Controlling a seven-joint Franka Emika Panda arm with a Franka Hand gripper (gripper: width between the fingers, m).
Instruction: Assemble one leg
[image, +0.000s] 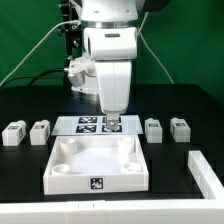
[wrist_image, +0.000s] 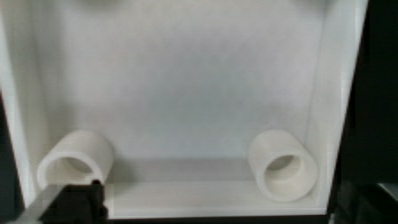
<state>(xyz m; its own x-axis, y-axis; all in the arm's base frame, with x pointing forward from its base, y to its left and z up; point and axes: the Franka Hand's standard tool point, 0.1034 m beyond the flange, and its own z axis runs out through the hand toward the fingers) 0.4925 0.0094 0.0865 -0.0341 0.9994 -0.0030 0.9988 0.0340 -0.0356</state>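
Note:
Four small white legs with tags stand on the black table in the exterior view: two on its left (image: 13, 133) (image: 39, 131) and two on its right (image: 153, 128) (image: 179, 127). The large white square panel (image: 60, 150) lies in front, sockets up. My gripper (image: 113, 121) points down just behind the panel's far edge, over the marker board (image: 88, 124). In the wrist view the panel's inside (wrist_image: 196, 90) fills the frame with two round sockets (wrist_image: 77, 160) (wrist_image: 285, 165). My gripper (wrist_image: 222, 205) has its dark fingers (wrist_image: 71, 203) far apart, open and empty. No leg shows there.
A long white block (image: 206, 170) lies at the exterior view's front right. A black stand and cables (image: 68, 45) are behind the arm, before a green backdrop.

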